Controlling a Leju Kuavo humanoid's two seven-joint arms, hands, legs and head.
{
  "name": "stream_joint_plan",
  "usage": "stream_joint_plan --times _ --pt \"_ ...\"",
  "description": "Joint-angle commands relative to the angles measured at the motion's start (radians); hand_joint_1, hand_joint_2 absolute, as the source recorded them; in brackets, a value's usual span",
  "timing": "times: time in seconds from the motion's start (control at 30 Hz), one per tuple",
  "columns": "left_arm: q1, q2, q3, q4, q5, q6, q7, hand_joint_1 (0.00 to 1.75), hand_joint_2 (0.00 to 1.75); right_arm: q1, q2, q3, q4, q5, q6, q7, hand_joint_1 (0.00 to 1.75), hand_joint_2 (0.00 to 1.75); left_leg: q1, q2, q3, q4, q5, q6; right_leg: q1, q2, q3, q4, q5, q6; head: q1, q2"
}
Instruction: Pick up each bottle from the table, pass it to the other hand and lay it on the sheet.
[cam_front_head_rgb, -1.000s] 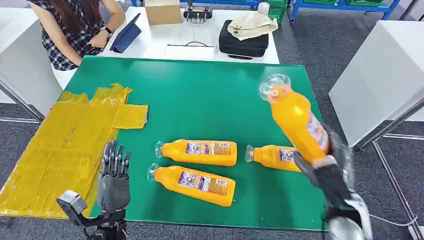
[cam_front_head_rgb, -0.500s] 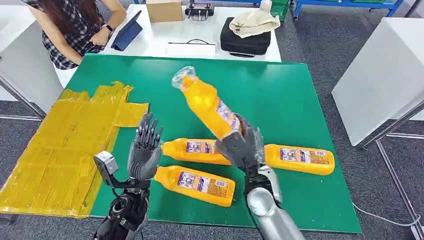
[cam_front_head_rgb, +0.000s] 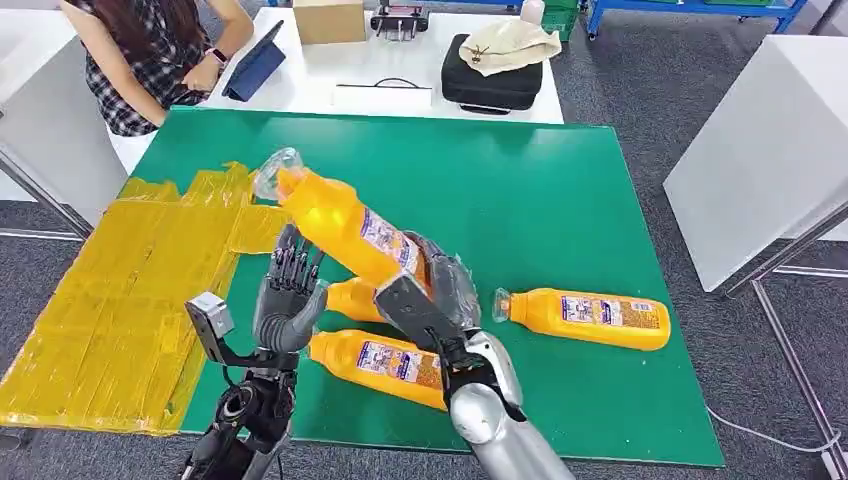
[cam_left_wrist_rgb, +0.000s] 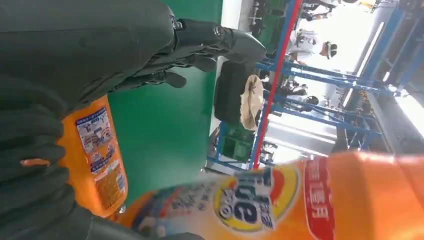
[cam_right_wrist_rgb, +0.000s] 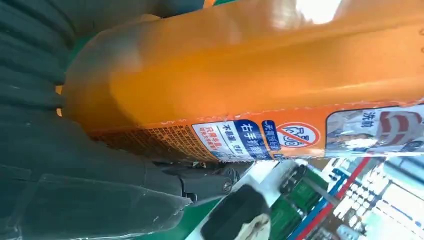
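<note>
Holding orange bottle (cam_front_head_rgb: 345, 228) by base, right hand (cam_front_head_rgb: 432, 295) tilts it, cap toward yellow sheet (cam_front_head_rgb: 120, 290). Left hand (cam_front_head_rgb: 286, 300) empty, fingers spread, just beside bottle body. Advice: left closes firmly mid-label before right releases.

A: The bottles (cam_front_head_rgb: 585, 318) are orange with clear caps and blue-and-white labels; the bench (cam_front_head_rgb: 560, 200) is green.

B: At the frame's left, the sheet (cam_front_head_rgb: 110, 300) is yellow. Upper left, a person's shirt (cam_front_head_rgb: 140, 80) is black-and-white plaid.

head: high, looking down | wrists: close behind hands | shared: held bottle (cam_front_head_rgb: 345, 226)
</note>
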Motion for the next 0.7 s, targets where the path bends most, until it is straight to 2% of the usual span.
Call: stream_joint_plan --times 0.03,0.17,0.43,0.53,0.63,0.7 --pt "-0.021 0.015 -0.055 0.007 0.022 -0.021 0.033 0.0 1.75 -0.086 0.03 0.075 0.224 0.028 -0.008 0.016 1.75 1.75 0.0 0.002 0.002 -0.001 -0.001 -0.001 0.0 0.0 0.002 -0.001 0.0 0.0 0.0 0.0" --pt "-0.017 0.016 -0.057 0.001 0.023 -0.024 0.034 0.0 1.75 -0.092 0.03 0.072 0.236 0.026 -0.003 0.015 1.75 1.75 -0.001 0.002 0.003 0.0 -0.001 0.0 0.0 0.0 0.002 0.0 -0.001 0.0 0.0 0.0" --pt "0.021 0.014 -0.084 -0.082 0.097 -0.096 0.075 0.0 1.75 -0.135 0.092 0.138 0.473 0.1 0.008 0.014 1.75 1.75 0.0 0.002 0.003 -0.001 -0.001 0.0 0.0 0.0 0.002 0.0 0.0 0.0 0.0 0.0" --pt "0.056 0.017 -0.093 -0.138 0.105 -0.092 0.084 0.0 1.75 -0.147 0.092 0.223 0.513 0.069 0.01 0.024 1.75 1.75 0.0 0.002 0.003 -0.001 -0.001 0.0 0.0 0.0 0.002 -0.001 -0.001 0.0 0.0 0.0" --pt "0.07 0.017 -0.09 -0.165 0.089 -0.048 0.096 0.0 1.75 -0.161 0.092 0.392 0.532 0.071 -0.001 0.074 1.75 1.75 0.0 0.003 0.004 -0.001 -0.002 -0.001 0.0 0.0 0.003 0.0 -0.002 0.0 0.0 0.0" --pt "0.064 0.015 -0.083 -0.162 0.085 -0.039 0.096 0.0 1.75 -0.151 0.092 0.431 0.515 0.069 -0.006 0.098 1.75 1.75 0.0 0.002 0.001 0.0 -0.001 -0.001 0.0 0.0 0.001 0.0 -0.001 0.0 0.0 0.0"
